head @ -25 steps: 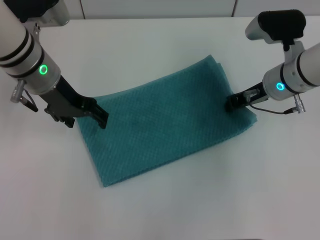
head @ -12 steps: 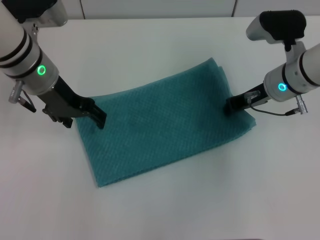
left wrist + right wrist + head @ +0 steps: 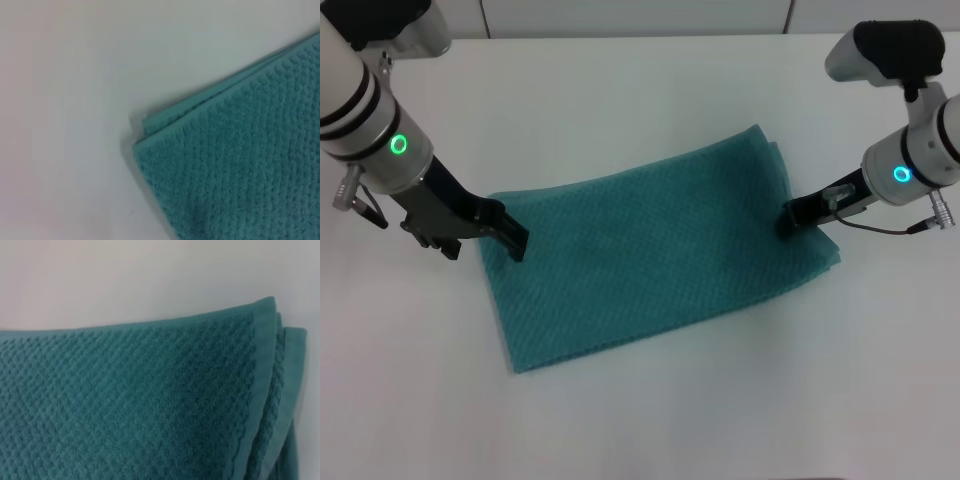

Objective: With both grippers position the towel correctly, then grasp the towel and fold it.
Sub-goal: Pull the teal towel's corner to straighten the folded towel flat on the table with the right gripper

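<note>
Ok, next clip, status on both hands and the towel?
Left hand at the towel's left edge, right hand at its right edge. Teal towel flat on the white table, layered, not yet folded. Nothing in the way.

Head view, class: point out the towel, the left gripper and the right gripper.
towel point(image 3: 650, 255), head view, middle of its top layer.
left gripper point(image 3: 510, 237), head view, fingertips at the towel's left end.
right gripper point(image 3: 790, 219), head view, fingertips at the towel's right end.
</note>
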Controlling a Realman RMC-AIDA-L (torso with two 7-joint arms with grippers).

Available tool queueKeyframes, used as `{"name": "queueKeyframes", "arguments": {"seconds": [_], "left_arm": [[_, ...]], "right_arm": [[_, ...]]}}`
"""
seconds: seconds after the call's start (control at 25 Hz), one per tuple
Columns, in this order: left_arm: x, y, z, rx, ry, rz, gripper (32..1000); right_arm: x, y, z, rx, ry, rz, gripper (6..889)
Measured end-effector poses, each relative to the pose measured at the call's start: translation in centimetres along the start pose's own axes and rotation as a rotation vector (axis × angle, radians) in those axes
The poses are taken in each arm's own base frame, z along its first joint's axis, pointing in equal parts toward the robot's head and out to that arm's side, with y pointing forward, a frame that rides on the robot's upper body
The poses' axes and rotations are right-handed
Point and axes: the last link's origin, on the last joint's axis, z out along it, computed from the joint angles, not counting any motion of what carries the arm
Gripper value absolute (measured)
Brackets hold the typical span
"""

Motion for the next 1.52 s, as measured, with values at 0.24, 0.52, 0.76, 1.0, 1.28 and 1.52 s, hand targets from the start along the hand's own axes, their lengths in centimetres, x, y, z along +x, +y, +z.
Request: {"name": "queueKeyframes", "arguments": {"seconds": [0.24, 0.52, 0.76, 1.0, 1.28, 1.52], "left_arm": [[0.0, -0.1, 0.0, 0.001, 0.000, -0.002, 892], [0.0, -0.1, 0.0, 0.001, -0.001, -0.002, 892], [-0.1, -0.2, 0.0, 0.002, -0.001, -0.003, 892], [-0.1, -0.3, 0.0, 0.002, -0.003, -0.005, 892], [-0.2, -0.4, 0.0, 0.002, -0.004, -0.008, 891], [-0.2, -0.4, 0.0, 0.002, -0.003, -0.008, 891]], "right_arm": [[0.1, 0.0, -0.3, -0.009, 0.017, -0.005, 100], [0.6, -0.2, -0.9, -0.019, 0.047, -0.018, 100], [0.9, -0.1, -1.1, -0.034, 0.069, -0.019, 99], [1.2, 0.2, -1.0, -0.053, 0.087, -0.024, 99], [1.5, 0.6, -1.1, -0.079, 0.109, -0.032, 100], [1.5, 0.9, -1.5, -0.097, 0.123, -0.050, 100]]}}
